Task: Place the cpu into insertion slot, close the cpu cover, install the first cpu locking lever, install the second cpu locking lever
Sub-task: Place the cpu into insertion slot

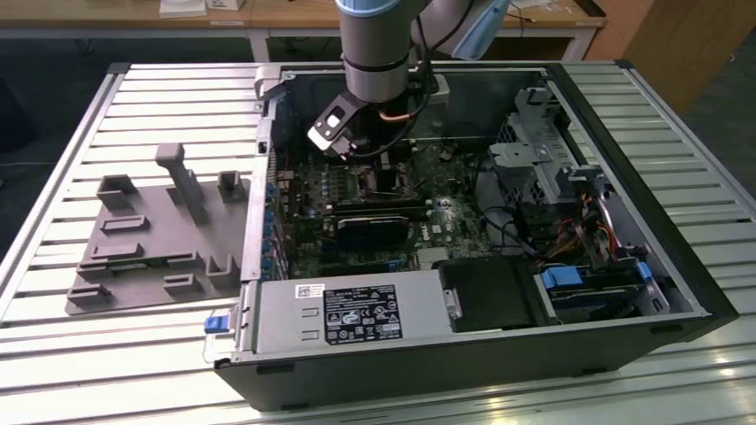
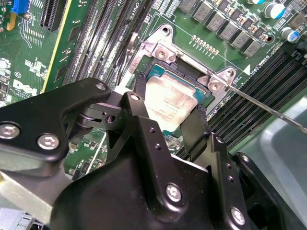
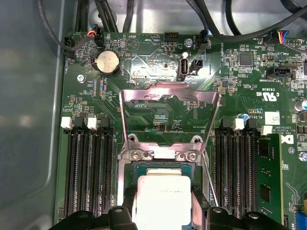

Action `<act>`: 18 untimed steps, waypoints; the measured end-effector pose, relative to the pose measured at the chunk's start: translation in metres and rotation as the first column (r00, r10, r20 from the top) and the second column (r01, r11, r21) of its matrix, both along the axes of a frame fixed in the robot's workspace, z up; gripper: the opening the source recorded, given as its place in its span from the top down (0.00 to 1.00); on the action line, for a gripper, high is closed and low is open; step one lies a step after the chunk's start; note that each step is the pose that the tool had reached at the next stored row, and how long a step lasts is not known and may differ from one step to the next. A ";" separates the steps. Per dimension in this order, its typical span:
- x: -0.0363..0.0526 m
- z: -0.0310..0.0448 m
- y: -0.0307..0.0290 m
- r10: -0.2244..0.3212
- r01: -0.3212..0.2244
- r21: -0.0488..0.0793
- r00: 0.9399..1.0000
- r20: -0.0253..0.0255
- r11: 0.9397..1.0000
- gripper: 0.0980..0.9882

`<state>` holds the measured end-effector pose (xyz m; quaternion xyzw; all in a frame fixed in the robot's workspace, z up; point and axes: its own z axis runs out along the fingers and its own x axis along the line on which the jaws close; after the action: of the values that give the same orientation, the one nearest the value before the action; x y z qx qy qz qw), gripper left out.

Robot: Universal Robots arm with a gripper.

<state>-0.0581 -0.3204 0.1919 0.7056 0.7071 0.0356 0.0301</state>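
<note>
The arm reached down into an open case (image 1: 473,376) lying on a slatted table (image 1: 71,372). A grey fixture (image 1: 142,252) lay on the table at the exterior view's left of the case.

Gripper (image 1: 375,173) position: over the board (image 3: 48,96), directly above the slot (image 3: 144,155).

Gripper state: the fingers (image 2: 138,88) were partly closed, spaced to the width of the cpu (image 2: 168,103). In both wrist views they bore on two opposite edges of the chip and gripped it.

Cpu location: centred over the slot, metal top facing up, level with the slot rim or just above it. Full seating could not be confirmed.

Cover (image 3: 168,92): open, swung back on its hinge and standing up from the far edge of the slot, with the board visible through its window.

Lever (image 2: 268,109): a thin wire rod, unlatched, running out from one slot corner across the memory slots (image 3: 88,172). These long black slots flanked the slot on both sides.
</note>
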 end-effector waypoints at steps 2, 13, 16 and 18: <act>0.0000 0.0000 0.0000 0.000 0.000 0.000 1.000 0.000 1.000 0.51; 0.0000 0.0000 0.0000 0.000 0.000 0.001 1.000 0.000 1.000 0.42; 0.0000 0.0009 0.0000 0.000 0.000 0.000 1.000 0.000 1.000 0.42; 0.0000 0.0023 0.0000 0.000 0.000 0.000 1.000 0.000 1.000 0.42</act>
<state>-0.0581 -0.3204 0.1943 0.7056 0.7071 0.0358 0.0299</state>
